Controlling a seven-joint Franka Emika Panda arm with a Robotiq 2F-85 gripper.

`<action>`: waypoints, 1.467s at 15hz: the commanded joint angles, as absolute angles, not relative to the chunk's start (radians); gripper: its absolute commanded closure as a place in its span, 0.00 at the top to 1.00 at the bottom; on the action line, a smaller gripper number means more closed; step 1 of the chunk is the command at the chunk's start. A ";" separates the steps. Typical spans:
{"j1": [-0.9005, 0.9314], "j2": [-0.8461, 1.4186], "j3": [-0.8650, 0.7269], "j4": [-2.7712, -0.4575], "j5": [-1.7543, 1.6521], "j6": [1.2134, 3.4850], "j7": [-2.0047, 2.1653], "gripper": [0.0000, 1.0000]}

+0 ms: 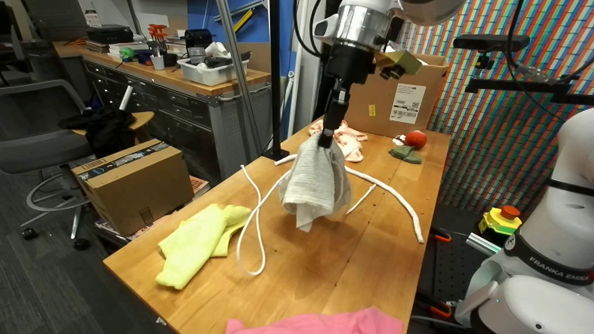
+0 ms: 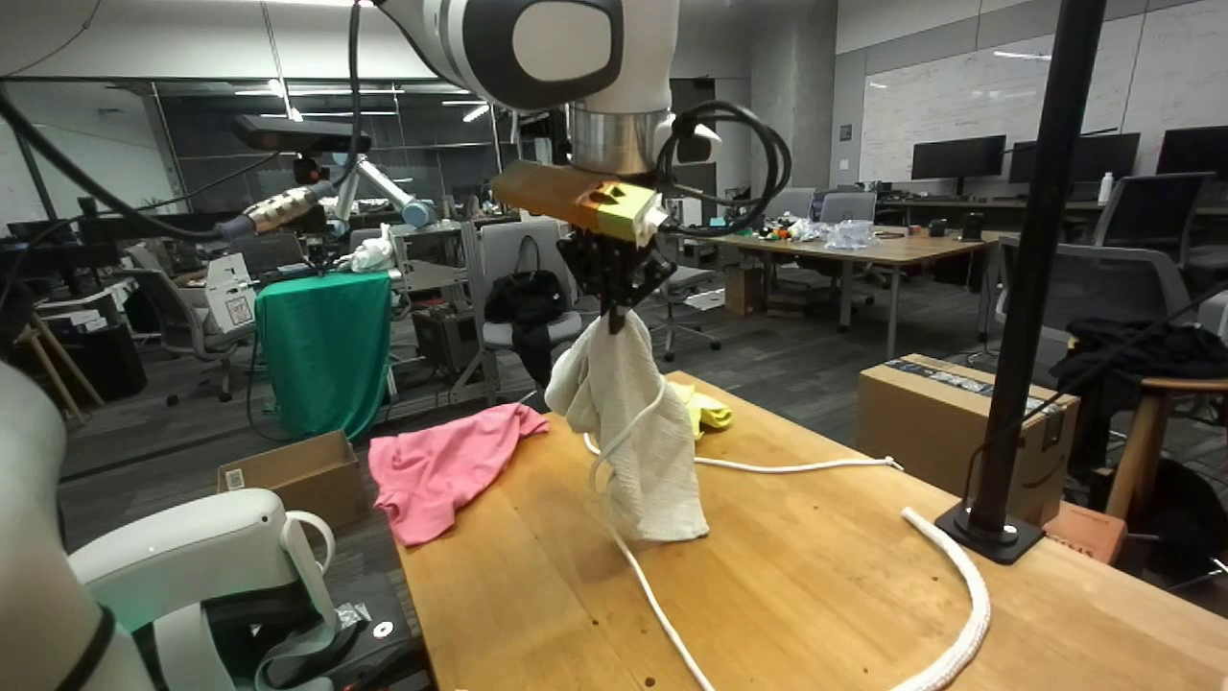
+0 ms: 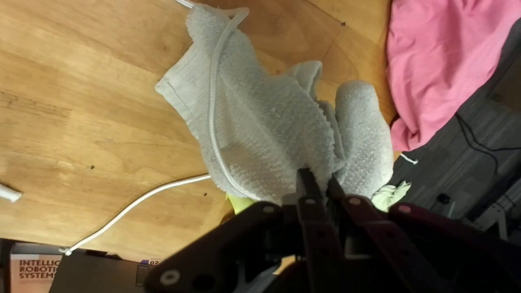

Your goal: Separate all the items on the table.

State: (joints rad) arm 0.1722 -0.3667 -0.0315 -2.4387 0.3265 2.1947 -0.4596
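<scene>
Above the long light-wood desk hangs one white-grey terry cloth, gripped by the black two-fingered pincer, a thin white braided rope lying across it and liable to snag and trail along, unseparated, if the cloth travels.

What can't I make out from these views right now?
White cloth, pinched part: hidden by the gripper, wrist view.
Peach cloth: partly behind the gripper and white cloth, in an exterior view.
Thick white rope: cut off by the bottom edge, in an exterior view.
Yellow cloth: partly behind the white cloth, in an exterior view.
Whitish bit beside the red ball: too small to identify, in an exterior view.
</scene>
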 commanded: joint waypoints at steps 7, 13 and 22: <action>0.148 -0.444 -0.090 -2.374 0.311 1.928 -0.535 0.05; 0.144 -0.426 -0.050 -2.208 0.185 1.717 -0.509 0.05; 0.140 -0.336 -0.054 -1.920 0.183 1.381 -0.514 0.05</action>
